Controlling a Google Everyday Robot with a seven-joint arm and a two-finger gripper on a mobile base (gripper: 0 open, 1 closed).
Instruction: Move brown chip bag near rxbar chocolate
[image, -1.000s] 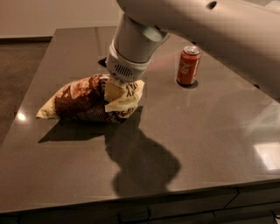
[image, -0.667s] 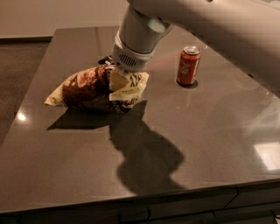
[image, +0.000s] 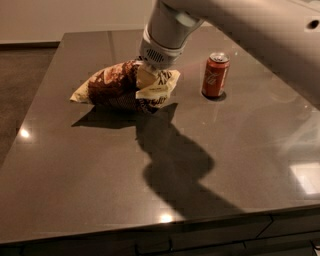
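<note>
Reaching down from the top right: a big white robot arm (image: 250, 25) with a round wrist (image: 161, 46) at its end. Just under the wrist, the gripper (image: 144, 79), over the back left part of the dark shiny table (image: 75, 190). Clamped tight on the brown chip bag (image: 112, 86), near the bag's right end. Crumpled and folded there, with the pale yellow edge poking out to the right. Dark brown on the left part, with a pale pointed corner sticking out to the far left. Looks lifted a little off the table, tilted, with the bag's shadow (image: 107, 119) lying just in front of it. Joined to that, a much bigger dark shadow of the arm, spreading toward the front edge of the table.

To the right of the bag, a red-brown soda can (image: 215, 75), standing upright on the table. Near the bag but not touching it. Beside the can, nothing but bare tabletop with a few bright spots of light. Past the left edge of the table, a dark floor (image: 20, 75).
</note>
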